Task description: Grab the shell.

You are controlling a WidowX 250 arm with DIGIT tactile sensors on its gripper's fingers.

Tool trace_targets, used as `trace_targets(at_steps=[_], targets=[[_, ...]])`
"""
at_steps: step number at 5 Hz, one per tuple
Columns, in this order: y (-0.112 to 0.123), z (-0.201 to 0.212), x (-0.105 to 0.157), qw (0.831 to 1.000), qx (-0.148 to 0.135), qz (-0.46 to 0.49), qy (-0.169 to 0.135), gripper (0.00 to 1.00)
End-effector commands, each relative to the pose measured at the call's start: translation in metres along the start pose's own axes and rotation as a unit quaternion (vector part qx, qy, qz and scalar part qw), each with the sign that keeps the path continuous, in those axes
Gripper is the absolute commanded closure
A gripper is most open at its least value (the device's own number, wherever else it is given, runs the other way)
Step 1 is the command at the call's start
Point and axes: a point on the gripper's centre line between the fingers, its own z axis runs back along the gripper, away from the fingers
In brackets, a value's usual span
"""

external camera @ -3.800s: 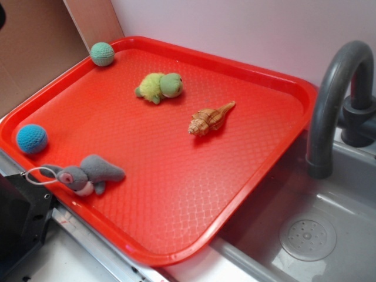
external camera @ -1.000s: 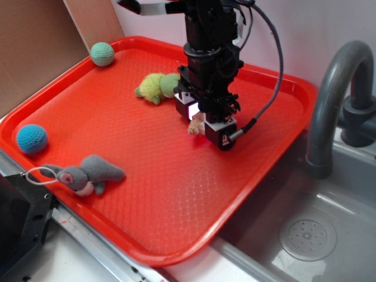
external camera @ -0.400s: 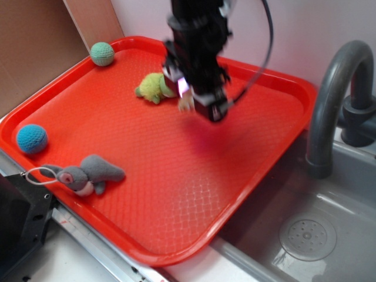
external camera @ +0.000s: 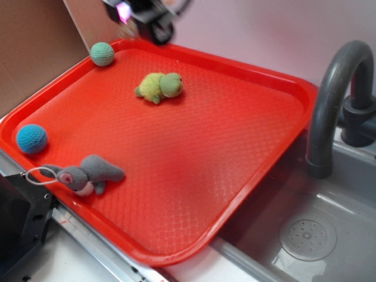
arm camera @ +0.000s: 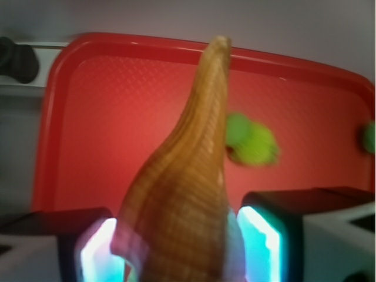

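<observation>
Shell: off the tray now, lifted.
End effector: clamped on shell, raised to upper left of frame.

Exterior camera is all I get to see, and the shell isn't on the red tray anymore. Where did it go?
Observer: The wrist view shows the shell clamped between the gripper pads, high above the tray.
Operator: Which way is its pointy end facing?
Observer: Away from the gripper, out over the tray's far rim.
Operator: Is the turtle under it?
Observer: No. In the wrist view the green turtle lies on the tray, just to the right of the shell's tip.
</observation>
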Motion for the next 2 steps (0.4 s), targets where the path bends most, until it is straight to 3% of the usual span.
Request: trace_targets(at_steps=[1,2], targets=[[0.0195,0.0509,-0.0432,0.998,-0.007,0.033,-0.043,1.00],[0.0214,0.0483,-0.0363,1.000,0.016,0.008,-0.021,0.03]])
